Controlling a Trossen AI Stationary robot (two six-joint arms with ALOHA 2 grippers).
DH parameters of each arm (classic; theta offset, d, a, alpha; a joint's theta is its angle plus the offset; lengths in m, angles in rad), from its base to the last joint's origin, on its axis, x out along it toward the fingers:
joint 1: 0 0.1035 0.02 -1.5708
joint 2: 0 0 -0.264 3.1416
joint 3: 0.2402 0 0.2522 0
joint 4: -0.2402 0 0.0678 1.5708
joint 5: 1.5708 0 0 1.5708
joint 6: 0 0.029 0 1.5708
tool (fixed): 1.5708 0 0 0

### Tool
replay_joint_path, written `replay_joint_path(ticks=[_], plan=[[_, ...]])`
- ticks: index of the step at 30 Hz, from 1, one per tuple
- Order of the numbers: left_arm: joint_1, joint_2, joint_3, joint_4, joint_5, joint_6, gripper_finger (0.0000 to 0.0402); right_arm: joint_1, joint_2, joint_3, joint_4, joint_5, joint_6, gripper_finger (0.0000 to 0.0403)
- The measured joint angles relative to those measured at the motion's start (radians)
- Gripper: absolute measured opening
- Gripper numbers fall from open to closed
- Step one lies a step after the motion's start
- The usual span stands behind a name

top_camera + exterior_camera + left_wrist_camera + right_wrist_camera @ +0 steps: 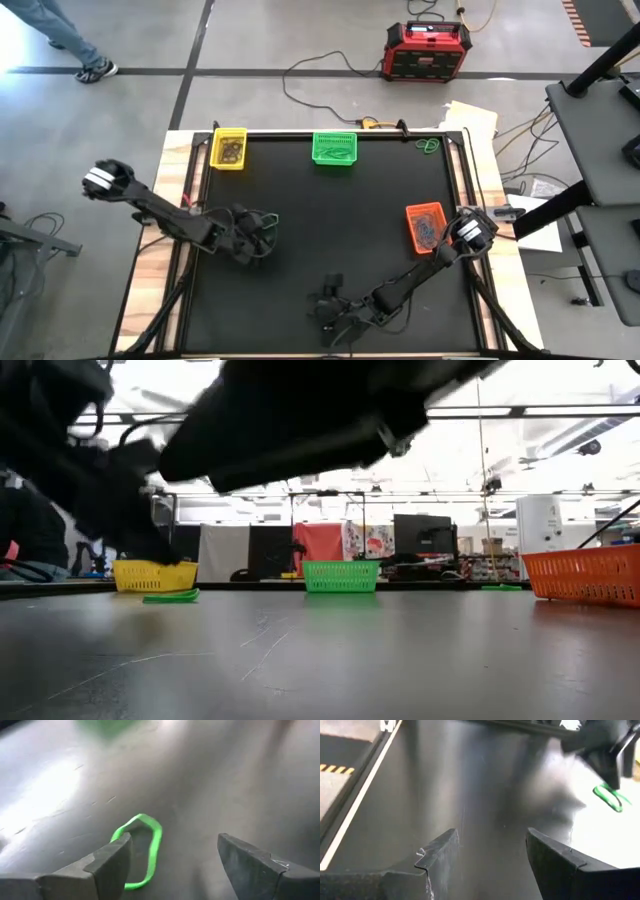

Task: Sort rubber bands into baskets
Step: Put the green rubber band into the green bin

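Note:
A green rubber band (142,847) lies flat on the black table, just ahead of my open left gripper (172,855), partly behind one finger. From above, this gripper (262,232) stands left of the table's middle, beside the band (270,220). My right gripper (328,318) hovers open near the front edge, with nothing between its fingers (490,855). The yellow basket (229,148) and the green basket (334,148) stand along the far edge. The orange basket (424,226) stands at the right, and each holds bands.
Another green band (428,146) lies at the far right corner of the table. A red and black box (427,50) with cables stands on the floor beyond the far edge. A person's legs (70,40) show at the far left. The table's middle is bare.

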Motion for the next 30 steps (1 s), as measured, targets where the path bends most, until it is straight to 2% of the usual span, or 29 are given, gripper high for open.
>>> replay_joint_path(ticks=[3,9,13,19,26,30], plan=[[0.0,0.036,-0.042,0.037,-0.059,-0.028,0.0287,0.0,0.0,0.012,-0.001,0.0,-0.029,0.0224],[0.008,0.099,-0.131,0.214,-0.167,-0.045,0.0302,0.001,0.006,0.012,0.001,-0.001,-0.027,0.0224],[0.054,0.16,-0.18,0.341,-0.165,-0.089,0.0297,0.001,0.02,0.012,0.0,-0.002,-0.022,0.0224],[0.102,0.272,-0.192,0.594,-0.165,0.054,0.0284,-0.001,0.031,0.012,0.004,-0.009,-0.029,0.0224],[0.149,0.388,-0.192,0.659,-0.182,-0.008,0.0274,-0.006,0.031,0.012,0.009,-0.027,-0.043,0.0224],[0.148,0.455,-0.192,0.732,-0.208,-0.019,0.0235,-0.006,0.031,0.012,0.016,-0.027,-0.067,0.0224]])
